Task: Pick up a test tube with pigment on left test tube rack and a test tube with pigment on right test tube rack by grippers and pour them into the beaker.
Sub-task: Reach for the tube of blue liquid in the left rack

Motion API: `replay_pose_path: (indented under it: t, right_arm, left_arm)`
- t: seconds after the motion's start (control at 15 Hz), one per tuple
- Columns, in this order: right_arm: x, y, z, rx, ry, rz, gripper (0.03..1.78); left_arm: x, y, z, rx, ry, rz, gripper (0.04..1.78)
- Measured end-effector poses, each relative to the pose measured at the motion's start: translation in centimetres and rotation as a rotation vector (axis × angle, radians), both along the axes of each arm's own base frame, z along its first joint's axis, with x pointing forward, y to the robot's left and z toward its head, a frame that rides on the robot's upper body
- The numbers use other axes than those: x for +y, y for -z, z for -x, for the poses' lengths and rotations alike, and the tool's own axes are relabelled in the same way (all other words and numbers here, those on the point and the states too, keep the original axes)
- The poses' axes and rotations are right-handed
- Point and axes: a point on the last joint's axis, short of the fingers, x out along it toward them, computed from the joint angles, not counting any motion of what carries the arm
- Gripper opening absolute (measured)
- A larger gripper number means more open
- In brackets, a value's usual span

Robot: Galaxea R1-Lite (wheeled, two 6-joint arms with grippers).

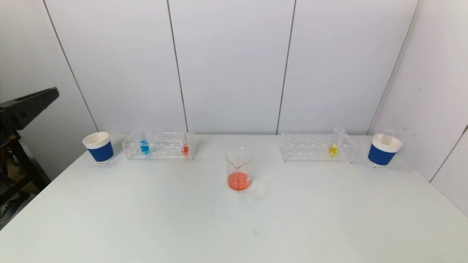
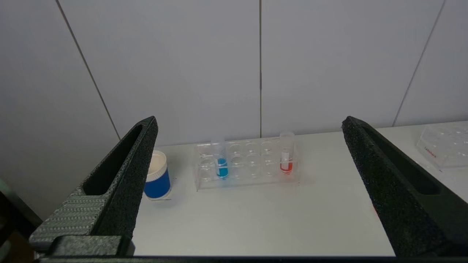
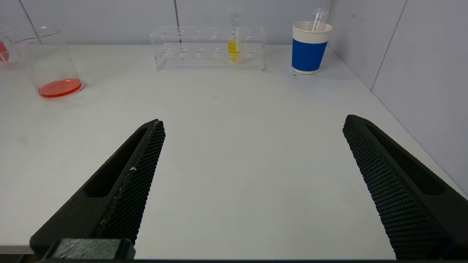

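The left test tube rack [image 1: 164,150] holds a tube with blue pigment [image 1: 144,147] and one with red pigment [image 1: 185,148]. In the right test tube rack [image 1: 307,148] stands a tube with yellow pigment [image 1: 333,149]. Between the racks sits the glass beaker [image 1: 239,170], with orange-red liquid at its bottom. My left gripper [image 2: 249,122] is open and empty, held back off the table's left side and facing the left rack [image 2: 248,179]. My right gripper [image 3: 254,120] is also open and empty, above the near right table, well short of the yellow tube [image 3: 234,45].
A blue-and-white paper cup [image 1: 98,147] stands left of the left rack. Another cup [image 1: 384,149], right of the right rack, holds an empty tube [image 3: 316,18]. White wall panels close the back and right sides. A dark stand [image 1: 14,153] is beyond the table's left edge.
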Motion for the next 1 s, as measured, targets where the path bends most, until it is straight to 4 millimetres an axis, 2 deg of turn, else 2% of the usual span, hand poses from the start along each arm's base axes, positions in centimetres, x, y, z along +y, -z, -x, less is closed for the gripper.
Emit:
replay_pose_path:
  t: [0.2, 0.4, 0.6, 1.0]
  right_arm:
    - [0.0, 0.0, 0.0, 0.000, 0.000, 0.000, 1.77]
    - [0.0, 0.0, 0.0, 0.000, 0.000, -0.001, 1.77]
    - [0.0, 0.0, 0.0, 0.000, 0.000, 0.000, 1.77]
    - [0.0, 0.0, 0.0, 0.000, 0.000, 0.000, 1.77]
  left_arm:
    - [-0.2, 2.0, -3.1, 0.111, 0.019, 0.028, 1.76]
    - [-0.2, 4.4, -6.3, 0.171, 0.110, 0.043, 1.76]
    - [0.4, 7.2, -9.2, 0.167, 0.160, 0.046, 1.76]
    - [2.0, 12.8, -15.7, 0.065, 0.127, 0.038, 1.76]
